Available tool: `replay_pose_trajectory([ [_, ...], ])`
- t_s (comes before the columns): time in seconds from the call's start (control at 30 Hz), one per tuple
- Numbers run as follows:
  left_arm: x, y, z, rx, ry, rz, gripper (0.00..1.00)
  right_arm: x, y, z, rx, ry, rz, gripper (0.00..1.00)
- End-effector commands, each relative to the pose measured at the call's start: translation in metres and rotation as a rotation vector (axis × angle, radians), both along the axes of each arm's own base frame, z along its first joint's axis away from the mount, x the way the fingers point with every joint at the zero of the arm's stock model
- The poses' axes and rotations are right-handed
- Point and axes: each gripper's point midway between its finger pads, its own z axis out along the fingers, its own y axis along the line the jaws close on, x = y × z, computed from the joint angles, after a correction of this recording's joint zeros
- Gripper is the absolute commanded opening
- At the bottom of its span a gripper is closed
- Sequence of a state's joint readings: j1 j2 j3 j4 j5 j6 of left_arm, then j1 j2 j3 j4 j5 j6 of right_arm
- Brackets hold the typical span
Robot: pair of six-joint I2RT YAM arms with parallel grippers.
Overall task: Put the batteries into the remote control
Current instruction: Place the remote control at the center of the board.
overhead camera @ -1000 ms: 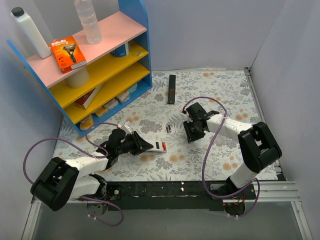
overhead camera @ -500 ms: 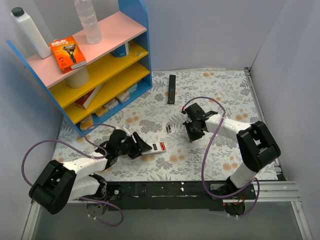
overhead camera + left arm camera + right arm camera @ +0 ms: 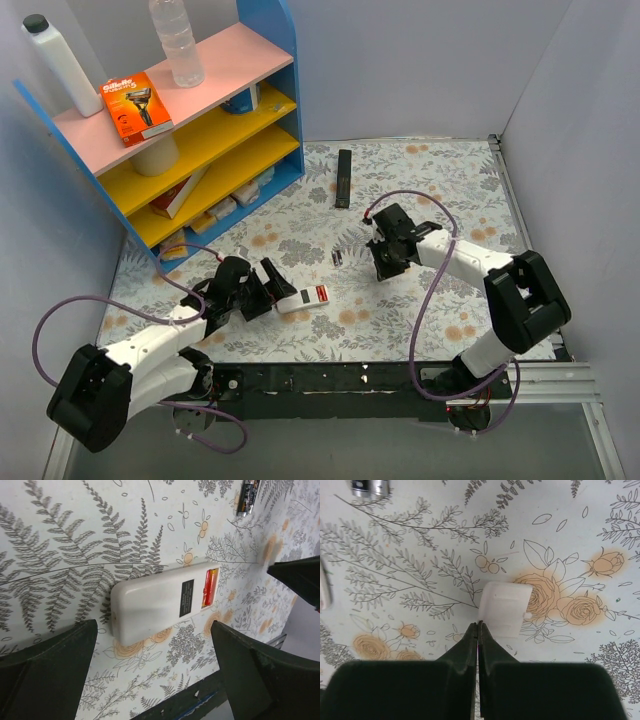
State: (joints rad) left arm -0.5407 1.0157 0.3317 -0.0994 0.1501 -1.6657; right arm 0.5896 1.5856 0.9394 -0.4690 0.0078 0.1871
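on the table (image 3: 450, 190), left pincer (image 3: 153, 625) wide open by remote control (image 3: 160, 600), right pincer (image 3: 479, 625) pressed closed, batteries (image 3: 248, 495) edge-cropped

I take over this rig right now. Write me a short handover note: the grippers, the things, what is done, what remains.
Left gripper: open, fingers either side of the remote control, not touching it.
Right gripper: shut, tips at the edge of the white battery cover lying on the table; apparently holding nothing.
Remote control lies white back up, compartment open, no battery inside. The batteries lie side by side on the table beyond it.
Done: cover off. Left: pick up both batteries, load them, probably refit the cover.
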Motion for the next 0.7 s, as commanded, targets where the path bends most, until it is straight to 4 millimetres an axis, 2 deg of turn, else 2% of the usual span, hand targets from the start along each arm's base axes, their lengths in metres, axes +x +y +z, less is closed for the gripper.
replay_pose_trajectory([
  [0.0,0.008,0.019,0.016,0.096,-0.052,0.049,0.98,0.000,0.020,0.034,0.137,-0.057,0.044,0.01],
  [0.07,0.011,0.021,0.024,0.123,-0.106,0.017,0.98,-0.001,0.027,0.046,0.187,-0.071,0.060,0.01],
  [0.1,0.014,0.020,0.036,0.121,-0.158,0.001,0.98,-0.005,0.034,0.051,0.229,-0.059,0.078,0.01],
  [0.17,0.024,0.017,0.060,0.136,-0.297,-0.059,0.98,-0.008,0.043,0.068,0.302,-0.076,0.100,0.01],
  [0.23,0.031,0.006,0.098,0.084,-0.472,-0.119,0.98,-0.013,0.059,0.089,0.411,-0.079,0.142,0.01],
  [0.27,0.033,0.004,0.109,0.107,-0.566,-0.173,0.98,-0.016,0.063,0.101,0.453,-0.095,0.154,0.01],
  [0.3,0.028,-0.004,0.120,0.080,-0.627,-0.242,0.98,-0.018,0.070,0.112,0.503,-0.102,0.176,0.01],
  [0.33,0.030,-0.011,0.141,0.058,-0.740,-0.279,0.98,-0.018,0.074,0.121,0.535,-0.109,0.175,0.01],
  [0.43,0.023,-0.025,0.168,0.044,-0.927,-0.412,0.98,-0.022,0.086,0.155,0.648,-0.150,0.215,0.01],
  [0.53,0.020,-0.035,0.185,0.021,-1.045,-0.471,0.98,-0.028,0.094,0.184,0.742,-0.192,0.263,0.01],
  [0.57,0.020,-0.038,0.182,0.018,-1.049,-0.493,0.98,-0.030,0.096,0.195,0.777,-0.201,0.264,0.01],
  [0.67,0.015,-0.051,0.192,-0.027,-1.110,-0.556,0.98,-0.040,0.104,0.216,0.880,-0.193,0.293,0.01],
])
